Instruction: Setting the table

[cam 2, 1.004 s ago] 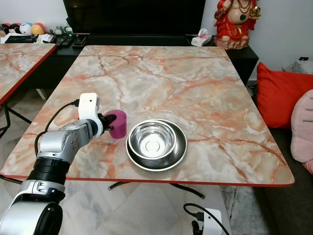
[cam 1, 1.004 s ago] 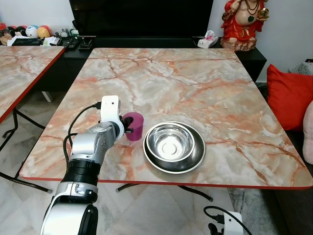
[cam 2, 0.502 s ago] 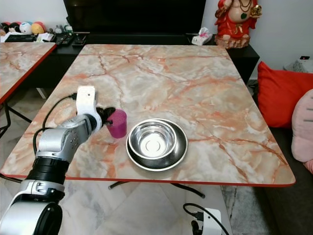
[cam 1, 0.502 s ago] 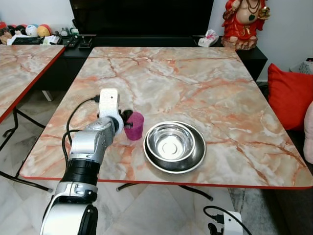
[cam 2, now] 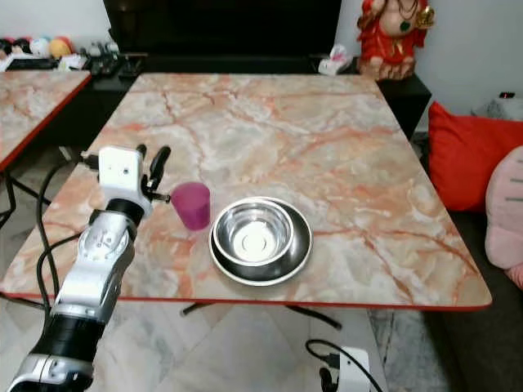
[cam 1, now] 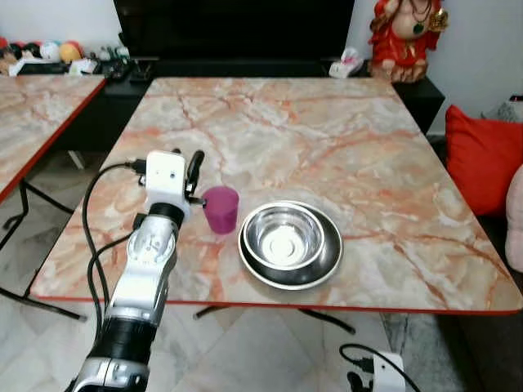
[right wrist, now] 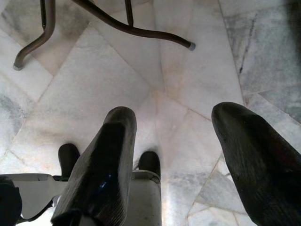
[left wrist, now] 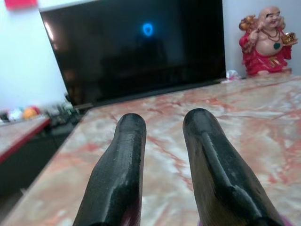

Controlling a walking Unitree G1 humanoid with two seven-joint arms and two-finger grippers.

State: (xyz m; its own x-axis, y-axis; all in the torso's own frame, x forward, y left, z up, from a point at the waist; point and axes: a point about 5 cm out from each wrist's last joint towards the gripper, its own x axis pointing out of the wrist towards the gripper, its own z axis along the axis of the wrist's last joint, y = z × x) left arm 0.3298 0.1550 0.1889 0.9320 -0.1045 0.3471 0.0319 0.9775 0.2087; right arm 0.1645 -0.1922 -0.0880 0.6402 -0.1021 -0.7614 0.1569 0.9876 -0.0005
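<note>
Lifting away cleanly seems to be the step in hand: the left gripper (cam 1: 193, 175) stands just beside the purple cup (cam 1: 221, 209), its fingers parted a little and holding nothing. The cup stands upright on the marble table (cam 1: 327, 139), close to the steel bowl (cam 1: 288, 238) and its plate (cam 1: 327, 265). I think the arm should rise straight and not sweep sideways, or a finger could tip the cup. The right gripper (right wrist: 174, 160) hangs idle over the pale tiled floor (right wrist: 103, 70), fingers wide apart. Behind the table I see a dark television (left wrist: 136, 47), a red statue (cam 1: 402, 37), and a red cushion (cam 1: 484, 155) at the side.
</note>
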